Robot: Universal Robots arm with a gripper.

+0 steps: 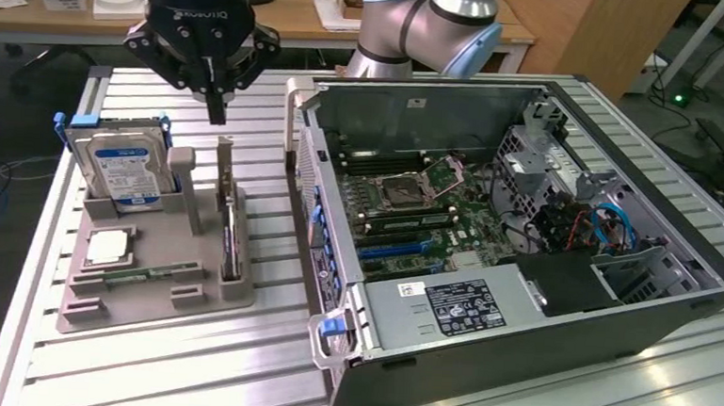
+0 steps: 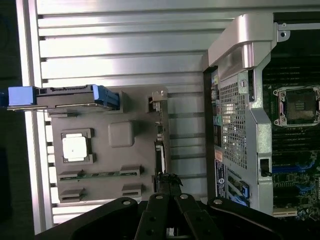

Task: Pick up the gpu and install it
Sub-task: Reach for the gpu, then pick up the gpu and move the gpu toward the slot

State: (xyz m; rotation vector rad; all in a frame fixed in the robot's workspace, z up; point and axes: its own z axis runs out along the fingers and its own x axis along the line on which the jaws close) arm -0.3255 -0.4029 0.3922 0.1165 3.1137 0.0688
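**benchrat:** So where are we with the gpu (image 1: 228, 221)? We see it standing on its long edge in a slot of the grey holder (image 1: 196, 249), on the side closest to the open computer case (image 1: 657, 306).

**slotjockey:** Yep, same here, it's parked in the holder and not in the case. The gripper (image 1: 217, 109) hangs in the air over the nearer half of the card with its fingers pinched tight together, and there's nothing between them. From the exterior view we'd say there's a gap between the tips and the card's top edge.

**benchrat:** On the wrist view the gripper (image 2: 167, 186) lines up with the gpu (image 2: 160, 140), which looks like a thin dark strip from up there.

**slotjockey:** The rest of the holder's full too: hard drive (image 1: 119, 165) upright on the exterior view's left, processor (image 1: 107, 246) lying flat, and the memory stick (image 1: 150, 272) just beside it. It all sits on the slatted metal table (image 1: 175, 371).
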